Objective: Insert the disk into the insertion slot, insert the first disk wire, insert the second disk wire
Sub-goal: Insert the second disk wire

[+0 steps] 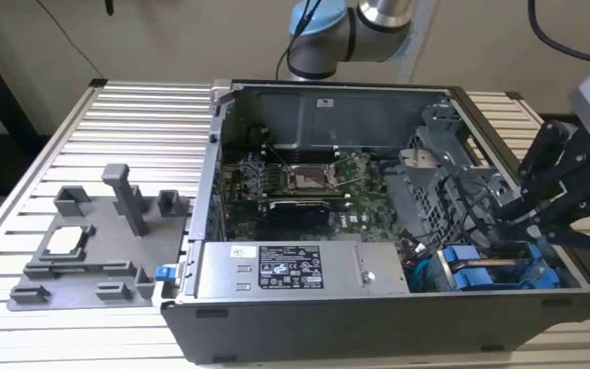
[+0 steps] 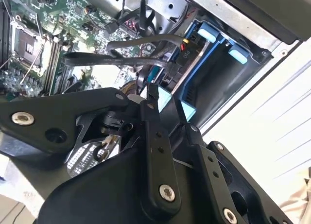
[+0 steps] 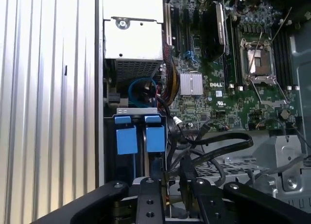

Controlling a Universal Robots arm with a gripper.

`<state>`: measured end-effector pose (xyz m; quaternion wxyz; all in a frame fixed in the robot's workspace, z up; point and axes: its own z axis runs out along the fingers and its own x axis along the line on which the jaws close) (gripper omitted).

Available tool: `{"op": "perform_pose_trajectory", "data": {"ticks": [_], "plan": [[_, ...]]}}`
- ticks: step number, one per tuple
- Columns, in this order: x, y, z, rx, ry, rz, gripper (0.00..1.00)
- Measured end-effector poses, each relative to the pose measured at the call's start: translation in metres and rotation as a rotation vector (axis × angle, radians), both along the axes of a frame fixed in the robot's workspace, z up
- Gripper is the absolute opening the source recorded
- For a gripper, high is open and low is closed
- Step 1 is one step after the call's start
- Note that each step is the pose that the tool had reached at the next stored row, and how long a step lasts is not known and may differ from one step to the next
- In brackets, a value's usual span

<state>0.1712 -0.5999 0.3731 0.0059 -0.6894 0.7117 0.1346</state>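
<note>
Two blue frames (image 3: 126, 139) (image 3: 155, 138) sit side by side in the bays of the grey drive cage (image 3: 137, 111). Only one holds a disk, and the other looks empty. In the exterior view they lie at the case's near right corner (image 1: 466, 273). My black gripper (image 1: 515, 231) hangs just above them, at the cage end of the case. Its fingers (image 3: 148, 190) stand close together, part open and empty, near a black disk wire (image 3: 218, 139) that loops across the cage. A second black wire (image 2: 146, 39) runs towards the bays.
The open computer case (image 1: 203, 192) lies on a slatted metal table (image 1: 120, 115). Inside it are the motherboard (image 1: 306, 181) and a silver power supply (image 1: 295, 269). A grey plastic fixture (image 1: 90, 246) sits on the table at the exterior view's left.
</note>
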Motion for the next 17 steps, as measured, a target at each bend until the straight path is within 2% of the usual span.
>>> {"op": "perform_pose_trajectory", "data": {"ticks": [1,2,6,7,8,12,13,15,17], "plan": [[0.0000,0.0000,0.0003,-0.0079,-0.0004,0.000,0.30],[0.0000,0.0000,0.0005,-0.0210,-0.0016,0.000,0.30],[-0.0001,0.0009,0.0005,-0.0941,-0.0203,0.000,0.30],[-0.0003,0.0017,0.0005,-0.1049,-0.0262,0.000,0.30],[-0.0006,0.0024,0.0006,-0.1072,-0.0359,-0.001,0.30],[-0.0017,0.0039,0.0007,-0.1064,-0.0920,-0.004,0.30],[-0.0019,0.0041,0.0008,-0.1052,-0.1040,-0.005,0.30],[-0.0023,0.0043,0.0009,-0.1018,-0.1256,-0.007,0.30],[-0.0028,0.0046,0.0010,-0.0973,-0.1432,-0.009,0.30]]}}
